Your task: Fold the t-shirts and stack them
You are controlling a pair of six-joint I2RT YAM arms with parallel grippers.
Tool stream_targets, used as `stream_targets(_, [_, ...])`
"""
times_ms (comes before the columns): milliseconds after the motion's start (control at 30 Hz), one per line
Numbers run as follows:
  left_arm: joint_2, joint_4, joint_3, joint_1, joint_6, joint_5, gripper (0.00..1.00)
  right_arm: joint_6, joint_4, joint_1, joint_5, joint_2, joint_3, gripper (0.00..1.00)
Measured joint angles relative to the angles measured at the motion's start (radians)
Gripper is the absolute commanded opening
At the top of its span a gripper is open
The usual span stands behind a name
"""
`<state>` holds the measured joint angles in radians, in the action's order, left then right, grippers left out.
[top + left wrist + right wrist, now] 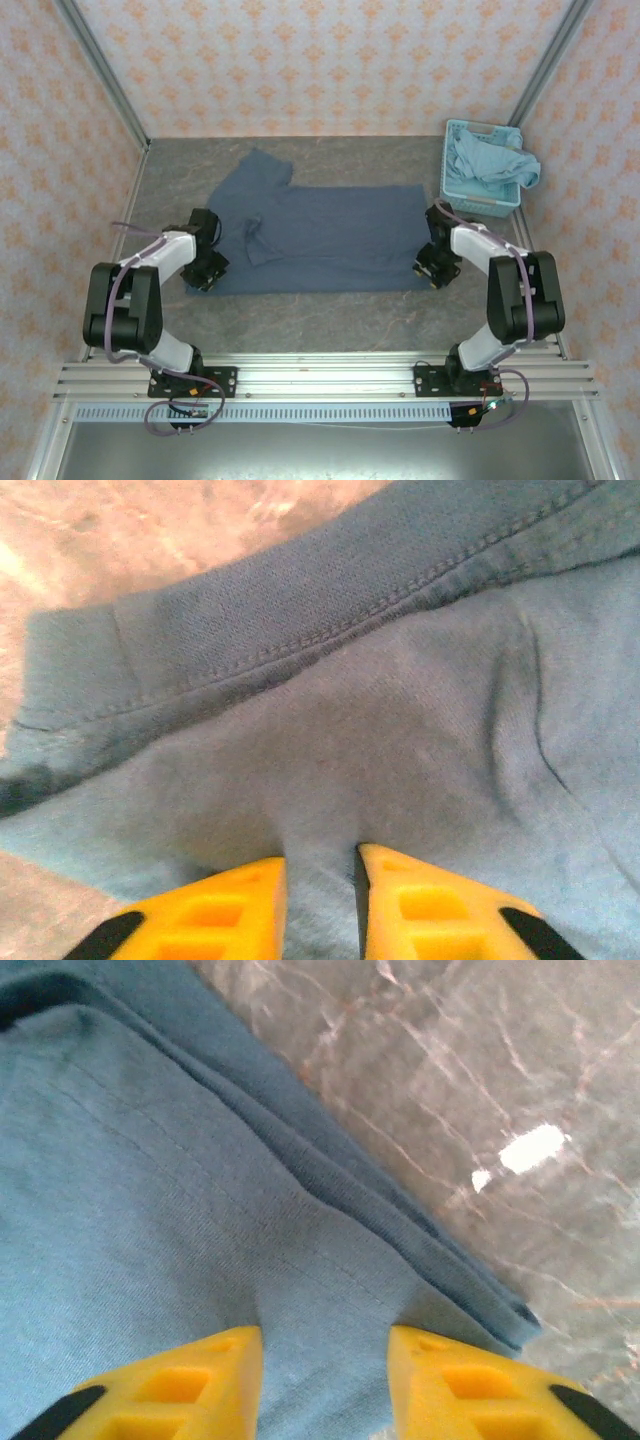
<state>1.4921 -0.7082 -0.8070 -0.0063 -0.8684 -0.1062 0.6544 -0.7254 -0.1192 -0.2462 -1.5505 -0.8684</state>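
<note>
Grey marbled table carries the dark slate-blue t-shirt, spread flat at its middle. Left gripper is open just above a fold of it at the left edge; right gripper is open above the right hem. Far right, the basket holds the aqua-blue t-shirt, crumpled.

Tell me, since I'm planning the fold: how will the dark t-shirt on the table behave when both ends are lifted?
The dark t-shirt will probably sag between the grippers: it already puckers at the left gripper. Likely light, since it lies thin and flat. The edge near the right gripper is doubled, so layers may slip apart.
</note>
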Motion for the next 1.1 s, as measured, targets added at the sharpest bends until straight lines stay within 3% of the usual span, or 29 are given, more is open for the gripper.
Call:
stream_targets(100, [-0.087,0.000,-0.008,-0.004,0.007,-0.002,0.53,-0.015,-0.002,-0.027,0.003,0.073,-0.001,0.53])
stream_targets(167, [-0.137,0.021,-0.026,-0.018,0.004,-0.030,0.57,-0.028,0.000,-0.047,-0.006,0.121,-0.010,0.60])
stream_targets(300, [-0.123,0.092,-0.074,-0.076,-0.013,-0.116,0.57,-0.054,0.050,-0.072,-0.098,0.163,-0.045,0.64])
stream_targets(467, [0.006,0.165,-0.093,-0.164,-0.051,-0.191,0.56,-0.057,0.138,-0.113,-0.265,0.160,-0.096,0.67])
stream_targets(767, [0.130,0.186,-0.112,-0.190,-0.076,-0.204,0.38,-0.024,0.192,-0.125,-0.364,0.161,-0.134,0.67])
stream_targets(1100, [0.185,0.202,-0.220,-0.210,-0.069,-0.193,0.03,-0.011,0.192,-0.125,-0.363,0.176,-0.134,0.67])
